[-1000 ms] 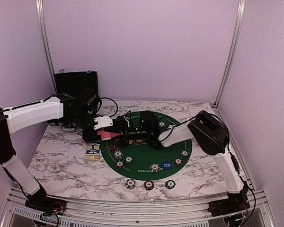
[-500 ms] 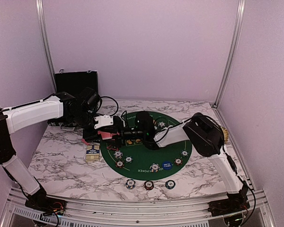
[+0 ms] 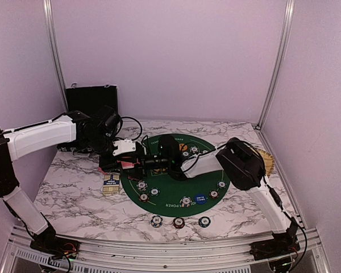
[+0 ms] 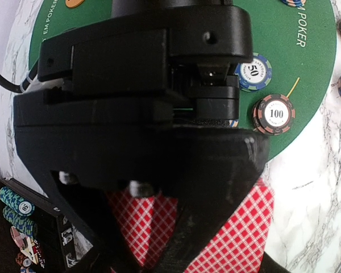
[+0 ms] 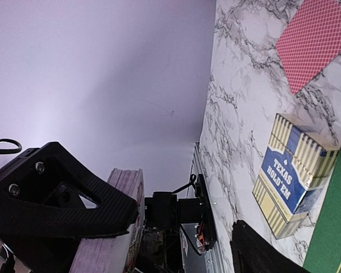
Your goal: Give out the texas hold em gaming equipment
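Observation:
My left gripper (image 3: pixel 120 161) is shut on a deck of red-backed playing cards (image 4: pixel 238 227) just left of the green poker mat (image 3: pixel 176 185). In the left wrist view the cards' checked backs sit between my left gripper (image 4: pixel 145 239) fingers, and the right arm's black body hides most of the scene. My right gripper (image 3: pixel 141 163) reaches in from the right and stands open. In the right wrist view the deck's edge (image 5: pixel 116 227) lies against one finger (image 5: pixel 62 193) of the right gripper (image 5: pixel 184 222). A single red card (image 5: pixel 315 42) lies on the marble.
Poker chips (image 3: pixel 186 201) and a blue button disc (image 3: pixel 199 198) lie on the mat, and three chips (image 3: pixel 178 222) sit off its front edge. A Texas Hold'em card box (image 3: pixel 111 183) lies left of the mat. An open black case (image 3: pixel 91 99) stands at the back left.
The right arm has stretched further left across the mat, bringing its gripper up to the deck. Its jaws have narrowed slightly. The left arm has hardly moved.

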You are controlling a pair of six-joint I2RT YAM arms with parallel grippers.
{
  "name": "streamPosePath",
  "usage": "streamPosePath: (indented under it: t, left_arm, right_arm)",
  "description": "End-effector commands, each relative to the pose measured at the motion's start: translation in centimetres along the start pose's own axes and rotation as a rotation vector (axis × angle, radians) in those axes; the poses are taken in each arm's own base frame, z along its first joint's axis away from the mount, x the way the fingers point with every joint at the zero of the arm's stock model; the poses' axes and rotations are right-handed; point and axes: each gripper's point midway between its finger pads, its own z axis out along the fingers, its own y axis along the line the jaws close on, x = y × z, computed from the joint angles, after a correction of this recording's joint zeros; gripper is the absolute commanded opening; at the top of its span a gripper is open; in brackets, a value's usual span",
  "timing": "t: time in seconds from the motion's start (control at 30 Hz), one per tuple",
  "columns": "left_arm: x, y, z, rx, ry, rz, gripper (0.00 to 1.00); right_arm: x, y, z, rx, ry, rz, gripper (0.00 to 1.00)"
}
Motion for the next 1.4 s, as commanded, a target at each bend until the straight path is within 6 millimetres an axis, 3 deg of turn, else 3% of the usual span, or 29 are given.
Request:
streamPosePath:
  t: [0.0,0.67,0.93,1.37]
  left_arm:
    - [-0.5,-0.1,-0.6,-0.002,-0.015,0.003,0.12]
    - [0.4,0.0,-0.2,-0.011,0.02,0.013,0.11]
    - [0.7,0.0,0.3,-0.007,0.034,0.013,0.1]
    - [0.9,0.0,0.5,-0.005,0.044,0.011,0.1]
  right_arm:
    - [-0.8,-0.6,-0.5,0.054,-0.031,-0.01,0.73]
    - [-1.0,0.0,-4.3,0.084,-0.084,-0.034,0.55]
    - [-0.7,2.0,-4.9,0.057,-0.083,-0.061,0.49]
    - [0.2,4.8,-5.5,-0.002,-0.078,-0.08,0.52]
